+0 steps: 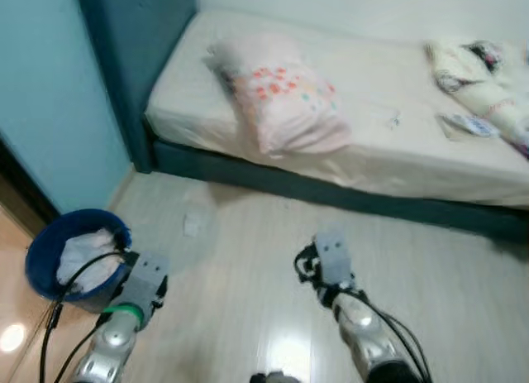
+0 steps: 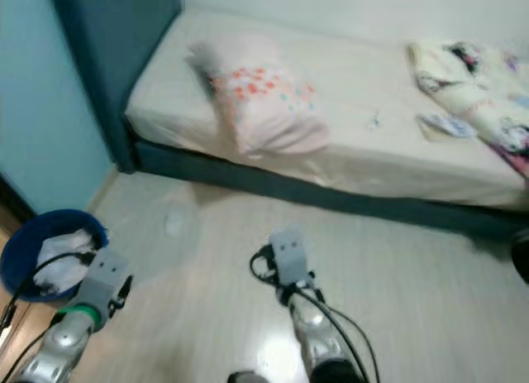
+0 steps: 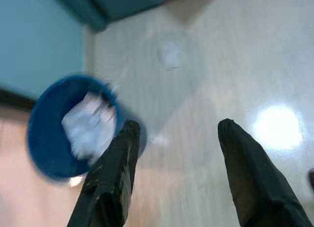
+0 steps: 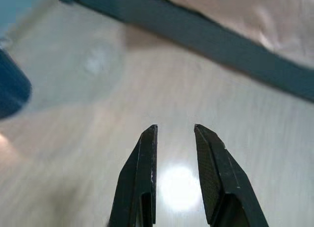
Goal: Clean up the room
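Note:
A blue bin (image 1: 45, 259) with white crumpled stuff inside stands on the floor at the left, by the teal wall. A small pale scrap (image 1: 193, 225) lies on the wooden floor between the bin and the bed. My left gripper (image 3: 176, 131) hangs open over the floor just beside the bin (image 3: 46, 138), with nothing between its fingers. My right gripper (image 4: 175, 129) hovers above the bare floor, its fingers slightly apart and empty; the scrap (image 4: 95, 65) lies well off to its left.
A low bed (image 1: 388, 143) with a dark blue frame spans the back. On it lie a pink dotted pillow (image 1: 285, 102), a rumpled patterned blanket (image 1: 483, 77) at the right and small items. A dark blue panel (image 1: 136, 35) stands by the bed's head.

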Controlling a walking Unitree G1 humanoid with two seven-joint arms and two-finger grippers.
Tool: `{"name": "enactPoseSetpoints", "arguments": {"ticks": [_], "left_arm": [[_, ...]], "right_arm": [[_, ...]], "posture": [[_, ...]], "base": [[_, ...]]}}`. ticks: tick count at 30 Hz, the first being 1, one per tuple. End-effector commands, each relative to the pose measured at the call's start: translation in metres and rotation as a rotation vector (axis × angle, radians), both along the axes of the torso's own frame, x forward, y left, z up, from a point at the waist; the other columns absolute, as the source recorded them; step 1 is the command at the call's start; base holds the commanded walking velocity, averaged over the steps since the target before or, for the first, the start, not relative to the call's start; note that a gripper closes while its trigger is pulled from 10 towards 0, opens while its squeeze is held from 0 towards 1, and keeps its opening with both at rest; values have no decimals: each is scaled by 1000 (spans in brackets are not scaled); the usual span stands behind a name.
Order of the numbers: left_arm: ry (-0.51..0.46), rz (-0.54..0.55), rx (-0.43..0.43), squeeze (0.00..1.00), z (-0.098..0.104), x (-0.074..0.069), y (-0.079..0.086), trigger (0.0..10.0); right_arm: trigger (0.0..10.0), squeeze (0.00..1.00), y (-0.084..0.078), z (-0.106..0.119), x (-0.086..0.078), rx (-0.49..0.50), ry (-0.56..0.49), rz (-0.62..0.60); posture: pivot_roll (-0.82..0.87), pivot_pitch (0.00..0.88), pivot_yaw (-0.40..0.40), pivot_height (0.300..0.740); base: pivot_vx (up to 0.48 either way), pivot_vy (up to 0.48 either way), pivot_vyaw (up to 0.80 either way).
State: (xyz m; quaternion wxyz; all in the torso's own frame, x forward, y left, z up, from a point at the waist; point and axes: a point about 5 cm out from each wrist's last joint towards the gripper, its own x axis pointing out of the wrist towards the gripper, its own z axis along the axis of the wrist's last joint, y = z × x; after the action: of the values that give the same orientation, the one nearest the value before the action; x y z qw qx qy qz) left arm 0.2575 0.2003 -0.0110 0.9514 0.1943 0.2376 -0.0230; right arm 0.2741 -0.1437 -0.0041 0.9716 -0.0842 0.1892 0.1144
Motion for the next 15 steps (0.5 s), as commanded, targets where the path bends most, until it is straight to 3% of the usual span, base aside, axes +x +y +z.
{"name": "enactPoseSetpoints", "arguments": {"ticks": [1, 7, 15], "left_arm": [[14, -3, 11, 0, -6, -6, 1, 10000], [-1, -6, 15, 0, -7, -4, -1, 10000], [-19, 0, 8, 0, -5, 1, -1, 10000]], "right_arm": [[10000, 0, 2, -9, -8, -14, 36, 18], [10000, 0, 5, -15, -13, -11, 45, 14], [10000, 0, 10, -11, -8, 7, 20, 14]], "posture": [[29, 0, 8, 740], [28, 0, 12, 740], [31, 0, 9, 740]], "base": [[0, 0, -800], [0, 0, -800], [0, 0, -800]]}}
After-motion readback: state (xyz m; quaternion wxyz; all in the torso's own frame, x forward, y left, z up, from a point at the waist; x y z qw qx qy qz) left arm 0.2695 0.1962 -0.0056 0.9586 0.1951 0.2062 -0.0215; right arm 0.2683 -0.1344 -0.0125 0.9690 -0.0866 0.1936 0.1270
